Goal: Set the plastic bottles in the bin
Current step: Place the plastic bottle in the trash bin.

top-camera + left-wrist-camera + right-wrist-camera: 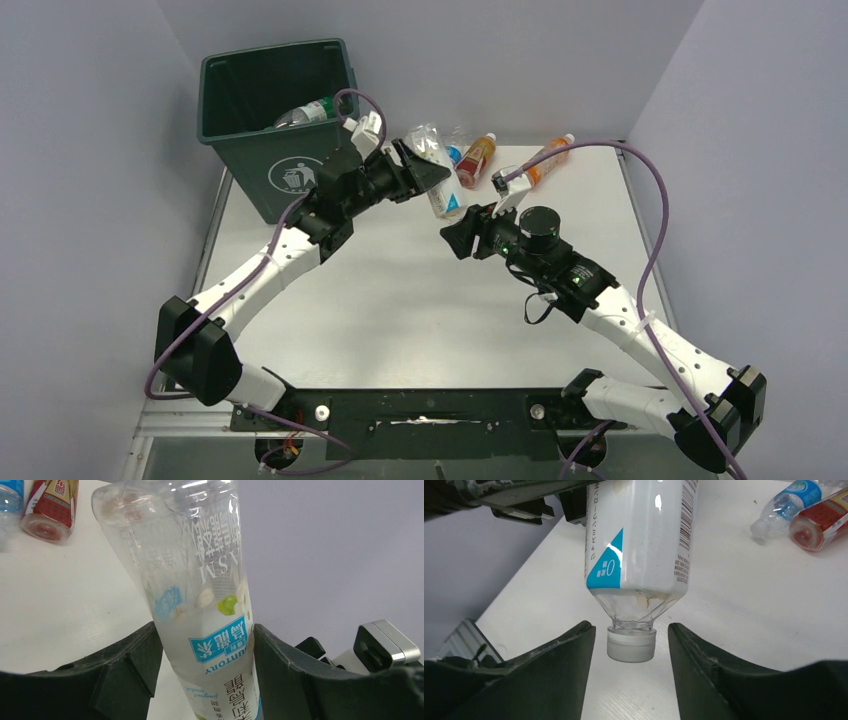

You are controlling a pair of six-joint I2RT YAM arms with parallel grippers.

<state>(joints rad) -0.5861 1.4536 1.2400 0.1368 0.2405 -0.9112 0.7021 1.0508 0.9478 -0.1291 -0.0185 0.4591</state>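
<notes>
My left gripper (428,175) is shut on a clear plastic bottle (442,185) with a white and blue label, a little right of the bin (262,175). In the left wrist view both fingers (136,661) press the bottle's (197,570) labelled body. Its white cap (631,643) points down toward my right gripper (457,237). That gripper (631,652) is open, with the cap between its fingers and a gap on each side. The dark green bin holds a clear bottle with a green label (305,111).
More bottles lie at the back of the table: a blue-labelled one (791,502), a red-orange one (477,158) and an orange one (548,160). Grey walls close in the table (400,300) on three sides.
</notes>
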